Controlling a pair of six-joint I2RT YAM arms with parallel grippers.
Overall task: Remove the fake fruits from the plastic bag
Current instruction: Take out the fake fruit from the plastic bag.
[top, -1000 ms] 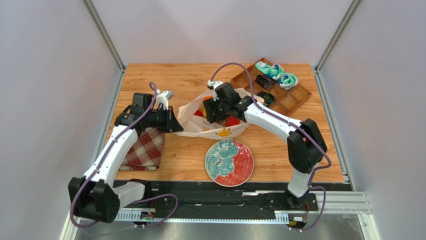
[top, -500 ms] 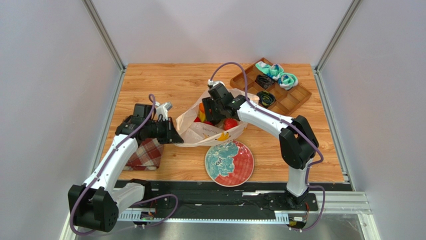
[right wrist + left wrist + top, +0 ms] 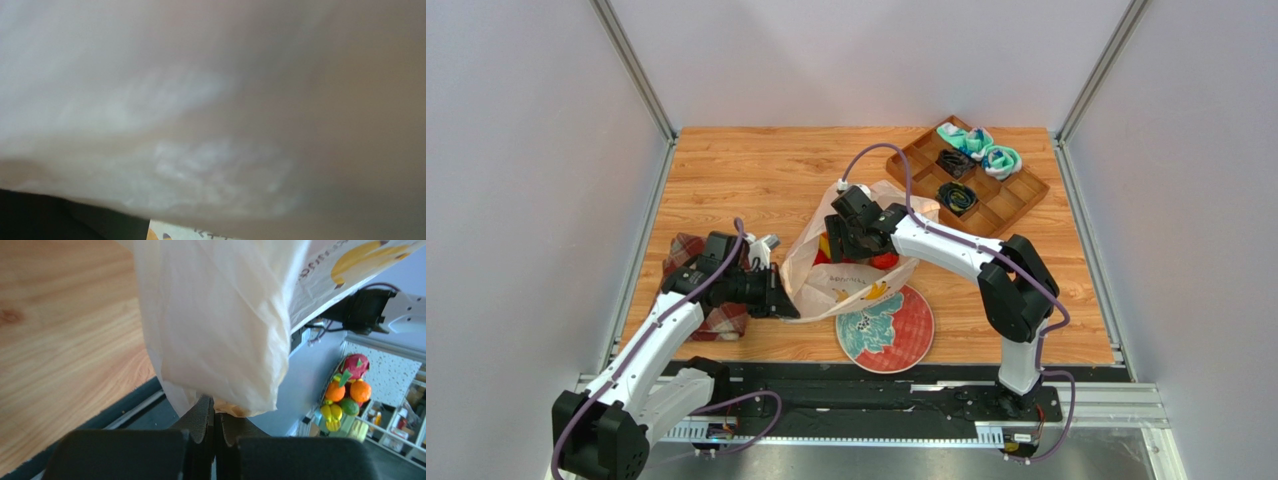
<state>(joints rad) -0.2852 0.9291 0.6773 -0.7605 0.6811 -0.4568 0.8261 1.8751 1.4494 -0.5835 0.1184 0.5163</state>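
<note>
Bag [image 3: 851, 278] mid-counter [image 3: 756, 180], nearer the near edge, mouth open upward, near side lapping over the far rim of the plate [image 3: 904, 335]. Left fingers [image 3: 779, 306] pressed together on a fold at the bag's left side; in the left wrist view, film bunched tight between the tips. Right fingers [image 3: 838, 243] sunk into the bag's mouth from the right; held apart; how far, cannot tell, right wrist view filled with blurred cream film. Fruits [image 3: 884, 262] inside the bag: red ones beside the right fingers, a bit of orange at the mouth's left. Plaid cloth [image 3: 714, 318] near the left edge, partly under the left arm. Wooden tray [image 3: 991, 195] at the far right corner, right beside the bag.
</note>
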